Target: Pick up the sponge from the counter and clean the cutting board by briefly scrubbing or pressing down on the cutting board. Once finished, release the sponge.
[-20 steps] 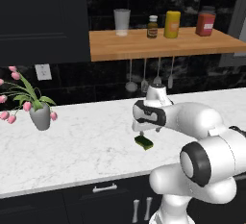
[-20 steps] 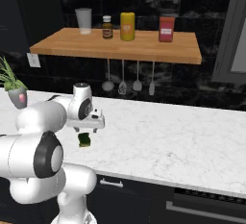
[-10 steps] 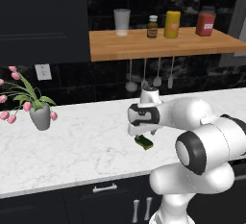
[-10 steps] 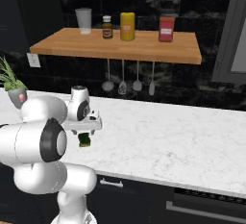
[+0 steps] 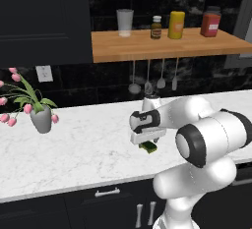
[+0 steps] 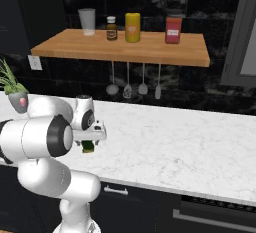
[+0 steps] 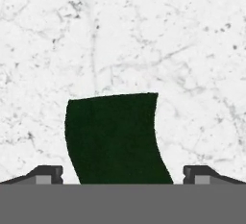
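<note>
The gripper [image 7: 123, 172] hangs low over the white marble counter [image 5: 88, 144] with its jaws spread wide; the two dark fingertips [image 7: 47, 174] stand well apart, one at each side of the sponge [image 7: 115, 139], and neither touches it. The sponge lies flat on the counter directly under the hand, its dark green top facing up in the hand view; from the left base view the sponge [image 5: 147, 147] shows a yellow layer below the green, just beneath the gripper [image 5: 143, 140]. From the right base view the gripper [image 6: 90, 139] sits above the sponge [image 6: 89, 147] near the front part of the counter [image 6: 190, 147]. A grey vase of pink tulips [image 5: 37, 115] stands on the counter well to the left of the arm. Above, an orange-brown wooden wall shelf [image 5: 167, 48] carries a clear glass [image 5: 125, 22], a small brown bottle [image 5: 156, 27], a yellow canister [image 5: 176, 25] and a red jar [image 5: 210, 24]. Metal utensils [image 5: 152, 78] hang below the shelf against the dark wall.
</note>
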Robot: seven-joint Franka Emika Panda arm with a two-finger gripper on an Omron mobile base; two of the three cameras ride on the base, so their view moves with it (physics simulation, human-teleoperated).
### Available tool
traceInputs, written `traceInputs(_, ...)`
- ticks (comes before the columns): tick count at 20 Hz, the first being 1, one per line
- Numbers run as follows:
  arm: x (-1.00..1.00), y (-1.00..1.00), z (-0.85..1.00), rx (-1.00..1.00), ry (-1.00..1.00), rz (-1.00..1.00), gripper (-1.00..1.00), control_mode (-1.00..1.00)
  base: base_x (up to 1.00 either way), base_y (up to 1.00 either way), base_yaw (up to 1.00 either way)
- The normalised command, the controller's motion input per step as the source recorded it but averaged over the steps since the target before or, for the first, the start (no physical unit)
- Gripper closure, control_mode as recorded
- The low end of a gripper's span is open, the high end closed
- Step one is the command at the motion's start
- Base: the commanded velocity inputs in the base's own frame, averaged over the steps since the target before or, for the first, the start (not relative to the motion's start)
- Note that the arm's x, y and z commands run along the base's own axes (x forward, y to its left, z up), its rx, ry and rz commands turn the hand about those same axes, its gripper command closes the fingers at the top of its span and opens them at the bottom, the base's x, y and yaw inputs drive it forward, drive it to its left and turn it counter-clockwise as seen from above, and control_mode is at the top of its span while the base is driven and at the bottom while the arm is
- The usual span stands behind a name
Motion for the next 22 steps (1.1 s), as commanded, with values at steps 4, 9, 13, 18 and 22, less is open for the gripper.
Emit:
traceInputs(4,0.00,0.00,-0.30,0.00,0.03,0.05,-1.00,-1.00,0.00,0.00,0.00)
traceInputs(9,0.00,0.00,-0.44,0.00,0.01,0.05,1.00,-1.00,0.00,0.00,0.00)
traceInputs(13,0.00,0.00,-0.03,0.00,0.01,0.01,1.00,-1.00,0.00,0.00,0.00)
traceInputs(18,-0.02,0.00,0.00,0.00,0.00,0.00,1.00,-1.00,0.00,0.00,0.00)
traceInputs(22,-0.44,-0.09,0.40,0.00,-0.06,-0.09,1.00,-1.00,0.00,0.00,0.00)
